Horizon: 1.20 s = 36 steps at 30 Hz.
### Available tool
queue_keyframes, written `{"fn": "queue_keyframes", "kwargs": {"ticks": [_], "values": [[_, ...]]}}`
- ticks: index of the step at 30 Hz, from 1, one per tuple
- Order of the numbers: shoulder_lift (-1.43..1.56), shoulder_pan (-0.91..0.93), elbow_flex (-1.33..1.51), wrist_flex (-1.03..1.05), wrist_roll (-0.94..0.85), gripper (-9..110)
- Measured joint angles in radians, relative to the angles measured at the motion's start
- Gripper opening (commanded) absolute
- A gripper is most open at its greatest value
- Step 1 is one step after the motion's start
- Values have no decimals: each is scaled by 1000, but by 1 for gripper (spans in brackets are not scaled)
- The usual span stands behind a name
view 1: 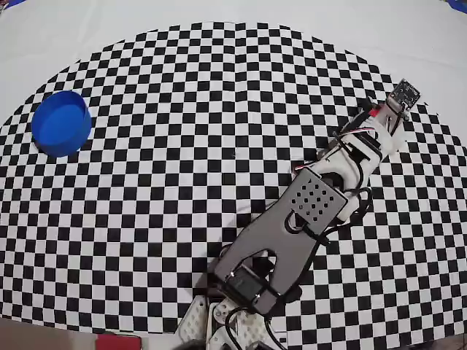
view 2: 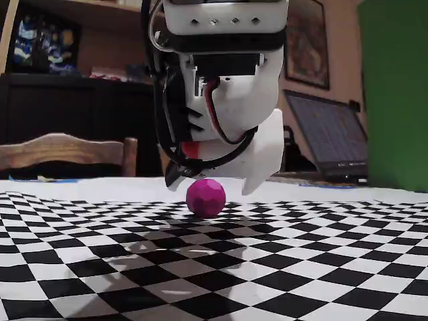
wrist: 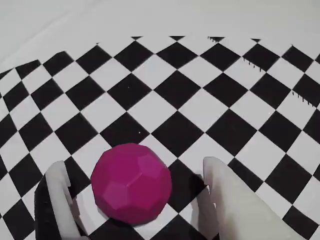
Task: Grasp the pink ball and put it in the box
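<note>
The pink ball [wrist: 131, 181], a faceted magenta sphere, rests on the checkered cloth. In the wrist view my gripper [wrist: 135, 166] is open, with one white finger on each side of the ball and a gap on both sides. The fixed view shows the ball [view 2: 205, 196] on the cloth just under the gripper [view 2: 210, 182], whose tips hang at its top. In the overhead view the ball is hidden under the arm [view 1: 314, 198], which reaches to the right edge of the cloth. The box [view 1: 61, 122], a round blue container, stands far off at the left of the cloth.
The black-and-white checkered cloth [view 1: 190, 146] covers the table, with plain white surface beyond its curved far edge. A wooden chair back [view 2: 63, 152] and a laptop [view 2: 328, 137] stand behind the table in the fixed view.
</note>
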Motion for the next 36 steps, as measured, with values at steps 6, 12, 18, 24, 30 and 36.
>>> {"fn": "queue_keyframes", "kwargs": {"ticks": [6, 12, 18, 24, 30, 36], "values": [[-35, 0, -54, 5, 0, 31], [-66, 0, -110, 11, 0, 31], [-103, -2, -155, 14, 0, 31], [-133, -2, -192, 17, 0, 31], [-150, -2, -230, 18, 0, 31], [-173, -2, -250, 18, 0, 31]]}}
